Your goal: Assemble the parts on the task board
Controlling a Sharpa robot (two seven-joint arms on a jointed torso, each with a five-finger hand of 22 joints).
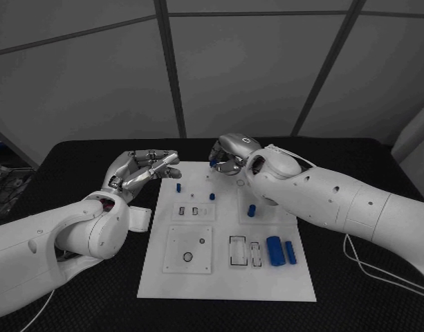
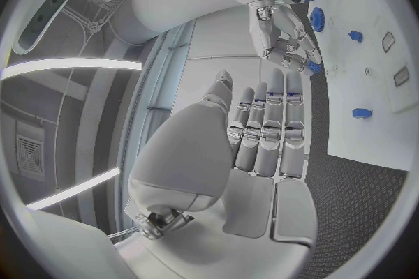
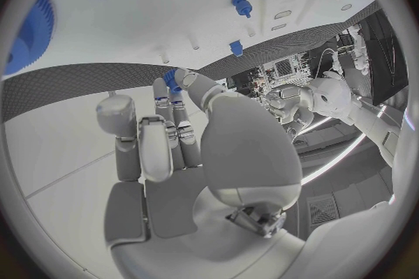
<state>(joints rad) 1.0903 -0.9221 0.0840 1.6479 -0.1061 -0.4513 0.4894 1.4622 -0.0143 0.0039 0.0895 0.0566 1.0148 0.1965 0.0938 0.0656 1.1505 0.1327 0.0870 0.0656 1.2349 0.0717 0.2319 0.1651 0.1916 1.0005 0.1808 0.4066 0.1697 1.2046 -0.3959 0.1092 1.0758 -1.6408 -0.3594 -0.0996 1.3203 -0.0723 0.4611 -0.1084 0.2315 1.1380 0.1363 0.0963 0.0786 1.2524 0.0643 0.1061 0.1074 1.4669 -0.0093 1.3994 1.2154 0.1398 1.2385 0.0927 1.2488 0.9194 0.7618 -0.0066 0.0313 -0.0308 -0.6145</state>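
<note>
Both hands at the far end of the white board (image 1: 227, 277).

Head view: two smooth blue bars (image 1: 274, 250) lie near its right edge, long axes toward the far edge. Left wrist view: left hand (image 2: 262, 146) flat, fingers straight, holding nothing. Right wrist view: right hand (image 3: 166, 146) fingertips pinch a small blue piece (image 3: 170, 78).

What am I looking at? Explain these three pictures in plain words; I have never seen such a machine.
This is a robot with two white arms ending in silver hands, working at a black table. One picture looks down from its head; the two round ones come from cameras at its wrists. On the table lies a white task board carrying little pieces, among them two long blue parts on its near side. The right hand pinches a small blue part at the board's far edge. The left hand holds nothing.
</note>
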